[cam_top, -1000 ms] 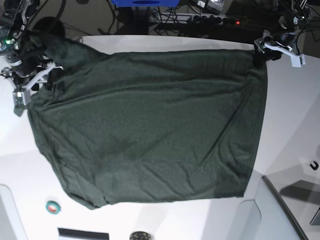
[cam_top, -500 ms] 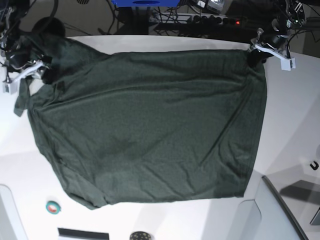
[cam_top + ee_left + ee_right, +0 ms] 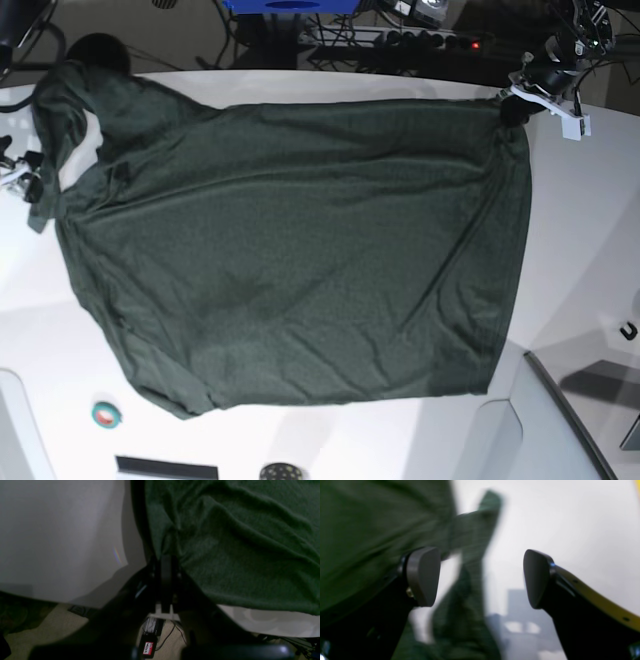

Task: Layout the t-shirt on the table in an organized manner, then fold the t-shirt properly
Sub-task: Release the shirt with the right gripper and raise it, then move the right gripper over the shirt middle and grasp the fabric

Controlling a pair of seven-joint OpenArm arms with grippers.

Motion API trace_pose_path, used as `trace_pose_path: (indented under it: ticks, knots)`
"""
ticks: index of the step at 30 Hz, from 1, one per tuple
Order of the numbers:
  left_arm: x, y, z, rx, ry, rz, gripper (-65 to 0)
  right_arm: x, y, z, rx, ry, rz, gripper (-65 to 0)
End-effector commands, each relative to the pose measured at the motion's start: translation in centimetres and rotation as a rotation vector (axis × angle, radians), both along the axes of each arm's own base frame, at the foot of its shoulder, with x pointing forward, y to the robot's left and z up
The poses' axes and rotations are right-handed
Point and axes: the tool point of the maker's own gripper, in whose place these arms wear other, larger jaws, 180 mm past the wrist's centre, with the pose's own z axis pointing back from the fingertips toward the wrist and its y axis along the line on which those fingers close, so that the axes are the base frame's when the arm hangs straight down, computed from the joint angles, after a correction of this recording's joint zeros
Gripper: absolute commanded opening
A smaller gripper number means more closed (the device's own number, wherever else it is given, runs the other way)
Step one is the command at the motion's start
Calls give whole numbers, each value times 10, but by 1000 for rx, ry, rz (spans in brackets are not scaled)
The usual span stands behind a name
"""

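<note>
The dark green t-shirt lies spread wide over the white table, with wrinkles near its lower hem. My left gripper sits at the shirt's far right corner, shut on the t-shirt's edge. In the left wrist view the cloth gathers into the pinched dark fingers. My right gripper is at the left border of the base view, off the shirt. In the right wrist view it is open, and a blurred sleeve strip lies below the gap, untouched.
A green tape roll, a black strip and a dark round piece lie near the front edge. A grey panel fills the lower right, with a small black hook nearby. Cables and a power strip run behind the table.
My right gripper let go of the sleeve, opened wide and drew away to the left. My left gripper closed on the shirt's far right corner.
</note>
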Motion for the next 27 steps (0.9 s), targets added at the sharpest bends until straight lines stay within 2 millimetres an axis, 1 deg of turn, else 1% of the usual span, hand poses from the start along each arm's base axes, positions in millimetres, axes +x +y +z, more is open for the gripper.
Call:
trace_pose_path:
  ticks: [1,4,5,6,7,9,10,13,18,21,23,24,26,27]
  knots:
    - [-2,6,2,17,7,-6,-650,2,-5,3,-38,10,20,-158]
    - [-2,6,3,19,7,-7,-650,-9,-11,-5,-116,95,49,-156]
    - [-2,6,3,19,7,-7,-650,-10,-10,-8,-135,118,70,-156]
    - [-2,6,3,19,7,-7,-619,-10,-5,-11,-143,135,97,-156]
    - [-2,6,3,19,7,-7,-576,-11,-3,-14,-149,149,110,-159]
    - [-2,6,2,18,8,-8,-522,-16,-2,-20,-146,172,113,-161]
    - [-1,6,3,18,6,-8,-512,-17,-1,-24,-137,181,114,-162]
    - [0,6,3,18,4,-8,-512,-24,2,-33,-113,205,109,-170]
    - [-1,6,3,18,6,-8,-512,-24,3,-32,-113,198,108,-285]
    - [0,10,4,28,6,-13,-512,-27,6,-38,-96,215,107,-332]
    - [1,10,5,28,4,-13,-512,-29,7,-42,-86,224,106,-384]
    - [1,11,5,29,3,-13,-513,-29,6,-41,-87,220,100,-438]
    - [1,11,5,29,4,-13,-513,-27,6,-39,-90,211,99,-581]
    - [1,11,5,29,4,-13,-513,-26,5,-37,-94,207,100,-636]
